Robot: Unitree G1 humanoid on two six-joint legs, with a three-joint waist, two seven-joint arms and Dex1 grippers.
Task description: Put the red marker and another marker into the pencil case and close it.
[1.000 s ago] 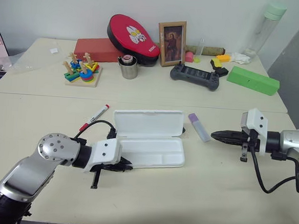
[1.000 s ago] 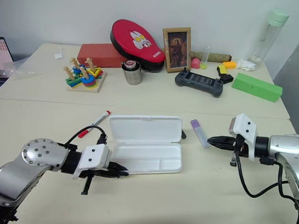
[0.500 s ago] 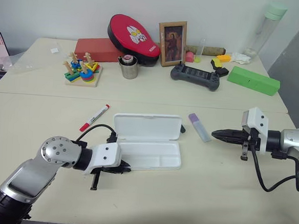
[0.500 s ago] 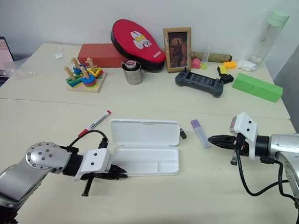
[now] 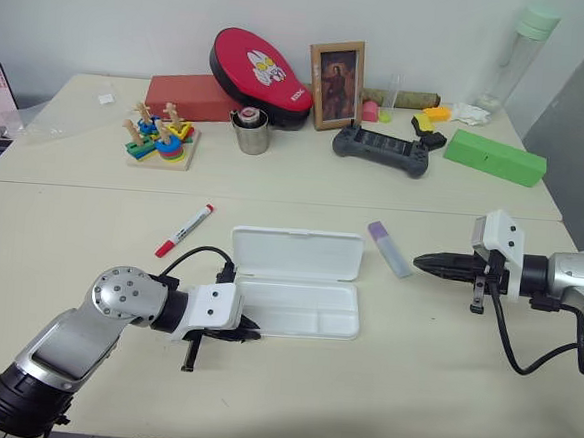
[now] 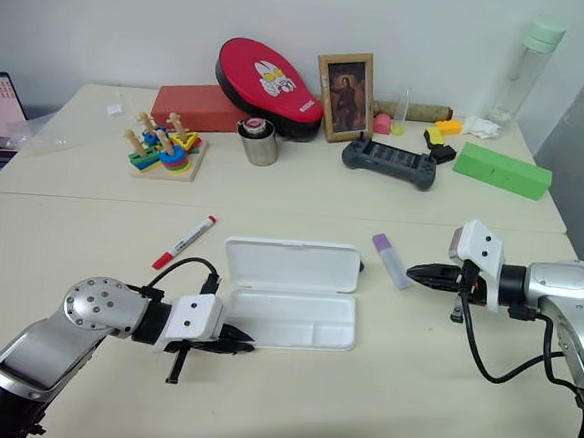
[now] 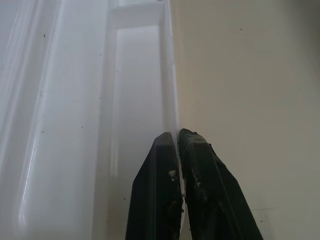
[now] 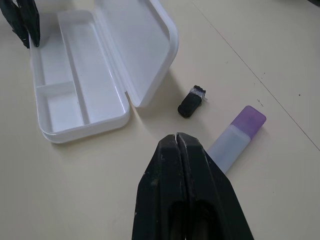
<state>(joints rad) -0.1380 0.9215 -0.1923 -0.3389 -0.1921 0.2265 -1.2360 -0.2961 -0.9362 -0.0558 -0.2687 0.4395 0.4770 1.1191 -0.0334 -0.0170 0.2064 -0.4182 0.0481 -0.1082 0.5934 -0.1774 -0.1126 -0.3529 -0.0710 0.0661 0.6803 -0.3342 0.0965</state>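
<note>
The pencil case [image 5: 297,295] has been dragged right, its rim pinched by the left gripper [image 5: 247,328]. The right gripper [image 5: 421,260] is closed, empty. The red marker [image 5: 184,230], mid-left, must be picked next

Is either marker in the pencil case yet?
No. The pencil case lies open with an empty tray; the red marker and lilac marker both rest on the table.

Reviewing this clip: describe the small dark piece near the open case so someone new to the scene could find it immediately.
Start at the flat white plastic pencil case lying open on the near cream table. Just past the open lid's end, toward the short translucent lilac marker, lies a tiny black-and-grey cap-like piece. It is by far the smallest and darkest thing there, touching neither case nor marker.
</note>
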